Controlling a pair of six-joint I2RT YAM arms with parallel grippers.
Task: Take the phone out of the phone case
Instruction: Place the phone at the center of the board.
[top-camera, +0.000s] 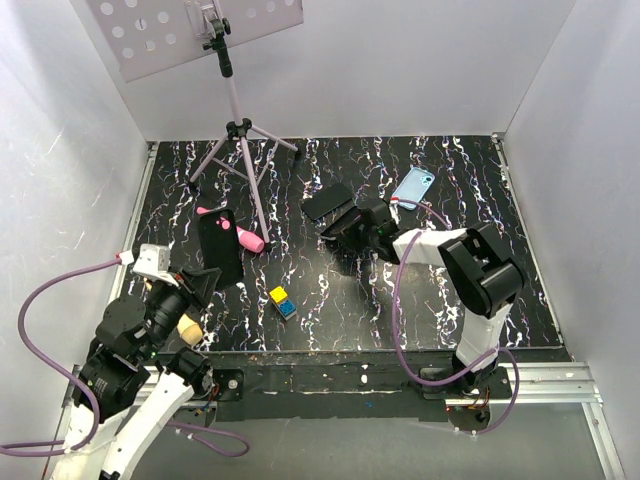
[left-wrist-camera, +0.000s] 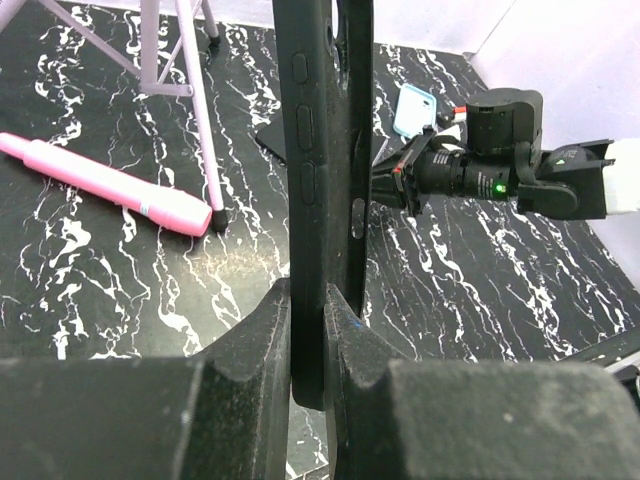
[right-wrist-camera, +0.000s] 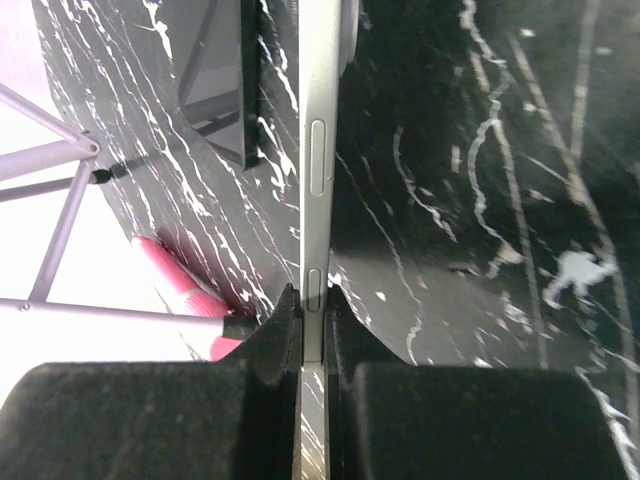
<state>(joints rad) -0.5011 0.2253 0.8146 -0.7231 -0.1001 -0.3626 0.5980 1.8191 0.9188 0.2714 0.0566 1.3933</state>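
Observation:
My left gripper (top-camera: 205, 282) is shut on the lower edge of a black phone-sized shell (top-camera: 220, 246) and holds it upright at the left. In the left wrist view the shell (left-wrist-camera: 320, 150) stands edge-on with raised side buttons between my pads (left-wrist-camera: 322, 300). My right gripper (top-camera: 347, 217) is shut on the phone (top-camera: 328, 200), thin and black, mid-table. In the right wrist view its silver edge (right-wrist-camera: 318, 150) runs up from the pads (right-wrist-camera: 313, 300). The light blue phone case (top-camera: 413, 187) lies flat at the back right, also in the left wrist view (left-wrist-camera: 413, 108), held by neither gripper.
A pink marker (top-camera: 240, 236) lies beside the black shell, near a tripod (top-camera: 240, 140) whose legs stand at the back left. A yellow and a blue block (top-camera: 282, 301) sit near the front middle. White walls enclose the dark marbled table (top-camera: 450, 290).

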